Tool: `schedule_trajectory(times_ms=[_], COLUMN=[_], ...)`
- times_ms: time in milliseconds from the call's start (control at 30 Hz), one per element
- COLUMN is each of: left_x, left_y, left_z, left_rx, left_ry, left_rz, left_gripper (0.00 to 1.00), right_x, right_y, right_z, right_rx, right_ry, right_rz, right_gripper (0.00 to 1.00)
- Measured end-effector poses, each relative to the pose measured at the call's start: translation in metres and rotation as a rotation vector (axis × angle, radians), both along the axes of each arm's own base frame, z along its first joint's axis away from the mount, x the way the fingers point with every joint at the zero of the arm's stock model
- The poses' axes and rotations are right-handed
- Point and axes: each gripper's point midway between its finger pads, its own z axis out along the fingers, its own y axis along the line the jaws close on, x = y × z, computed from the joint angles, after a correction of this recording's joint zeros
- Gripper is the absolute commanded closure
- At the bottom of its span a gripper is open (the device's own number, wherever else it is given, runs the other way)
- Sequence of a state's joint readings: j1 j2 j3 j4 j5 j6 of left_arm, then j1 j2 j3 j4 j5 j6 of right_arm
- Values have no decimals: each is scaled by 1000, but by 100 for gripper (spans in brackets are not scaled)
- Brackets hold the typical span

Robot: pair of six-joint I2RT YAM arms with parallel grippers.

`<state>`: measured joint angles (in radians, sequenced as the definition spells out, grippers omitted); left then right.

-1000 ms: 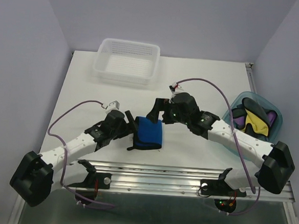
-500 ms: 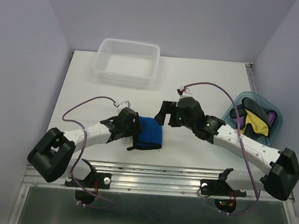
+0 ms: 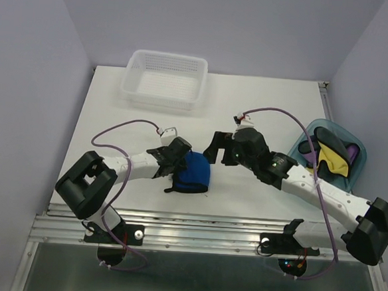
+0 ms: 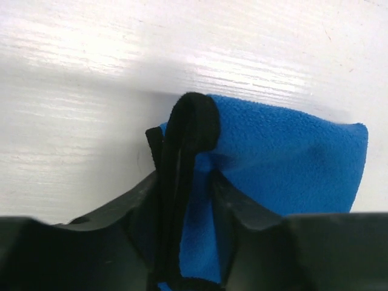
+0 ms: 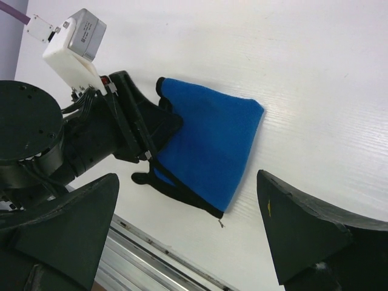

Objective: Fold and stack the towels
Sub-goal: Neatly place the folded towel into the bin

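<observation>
A folded bright blue towel (image 3: 195,172) with black edging lies on the white table near the front edge. My left gripper (image 3: 178,163) is at its left side, jaws closed onto the fold. In the left wrist view the black edge and blue cloth (image 4: 285,151) sit pinched between the two fingers (image 4: 230,206). My right gripper (image 3: 218,147) hovers just up and right of the towel, open and holding nothing; its view looks down on the towel (image 5: 212,145) between wide-spread fingers. More towels, yellow (image 3: 333,160), black (image 3: 327,137) and purple (image 3: 355,154), are heaped in the blue tub.
A white mesh basket (image 3: 129,88) stands at the back of the table, left of centre. The translucent blue tub (image 3: 299,143) sits at the right edge. An aluminium rail (image 3: 202,224) runs along the front edge, close below the towel.
My left gripper slid right onto the towel's left edge and its jaws closed on the fold. The right gripper drew back to the right, off the towel, still open.
</observation>
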<state>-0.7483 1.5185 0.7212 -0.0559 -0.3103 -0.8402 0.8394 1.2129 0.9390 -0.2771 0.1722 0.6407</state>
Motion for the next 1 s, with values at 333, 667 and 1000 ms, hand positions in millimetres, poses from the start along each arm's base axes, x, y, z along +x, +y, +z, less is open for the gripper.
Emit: schedule_trajectory(times_ms=[333, 667, 1000], left_x=[-2, 16, 77], left_y=[-5, 1, -9], left_z=[-1, 29, 123], left_rx=[27, 200, 369], left_ry=[-9, -107, -385], left_rz=[4, -28, -96], left_gripper=[100, 100, 100], right_x=[-1, 11, 17], right_y=[-8, -42, -101], right_z=[-4, -10, 11], right_rx=[-22, -99, -117], right_ry=[-11, -49, -169], right_rz=[-13, -182, -438], right_gripper=[0, 0, 0])
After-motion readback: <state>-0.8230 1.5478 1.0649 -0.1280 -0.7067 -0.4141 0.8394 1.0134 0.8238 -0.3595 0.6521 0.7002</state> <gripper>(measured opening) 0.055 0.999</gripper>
